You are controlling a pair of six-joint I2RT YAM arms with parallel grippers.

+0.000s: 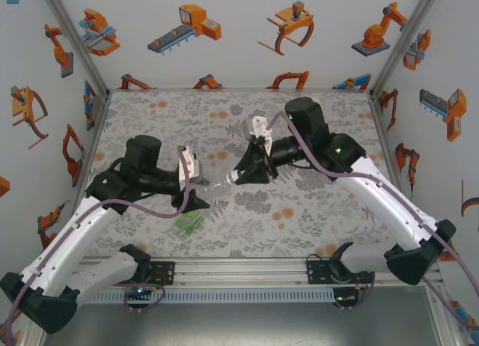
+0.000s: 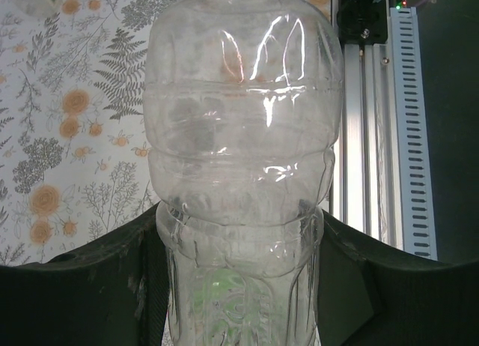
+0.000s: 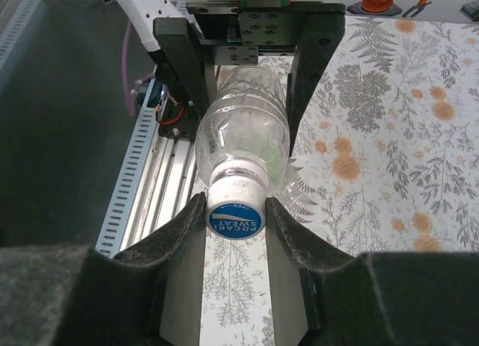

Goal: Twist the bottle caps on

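Right gripper (image 3: 236,220) pinches the cap (image 3: 236,211), seated on the clear bottle (image 3: 243,136) neck. We see the bottle's long axis running from cap straight into left gripper (image 3: 251,99), clamped round its body.

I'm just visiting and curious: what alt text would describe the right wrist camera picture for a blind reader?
A clear bottle is held sideways, its white cap with a blue label facing the camera and pinched between the right gripper's two black fingers. The left gripper clamps the bottle's body farther back, above a floral table.
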